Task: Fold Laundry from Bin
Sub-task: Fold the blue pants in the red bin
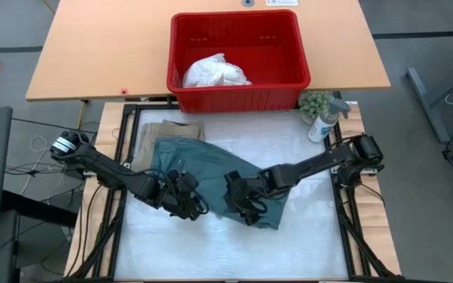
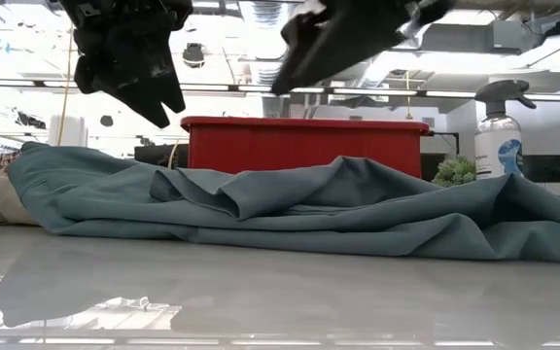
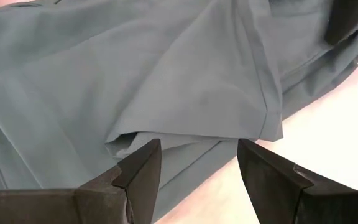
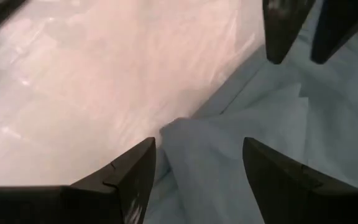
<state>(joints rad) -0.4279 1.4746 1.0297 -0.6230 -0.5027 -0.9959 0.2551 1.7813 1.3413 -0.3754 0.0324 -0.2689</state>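
The dark teal-green garment (image 1: 211, 169) lies crumpled on the white work surface (image 1: 305, 236), in front of the red bin (image 1: 238, 59). Its far edge rests partly over the beige-khaki garment (image 1: 167, 130), and the white garment (image 1: 215, 72) is in the bin. From table height, the teal cloth shows several raised folds and is not flat.

The left gripper (image 3: 197, 165) hovers just above a hemmed corner of the teal garment with its jaws apart and nothing between them. The right gripper (image 4: 197, 168) is also open and empty, above another edge of the same cloth, close to the bare surface. Both grippers hang clear above the cloth.

I think the main risk is a bad pinch. The layers are stacked at the hem, so a gripper can take only the top layer, or two layers together, and then the fold comes out crooked. If one gripper closes on the cloth and the other misses, the garment can twist. Pulling the teal garment can also drag the beige-khaki one beneath it. The spray bottle (image 1: 323, 122) and small plant (image 1: 314, 104) stand near the right arm's side and could be knocked.
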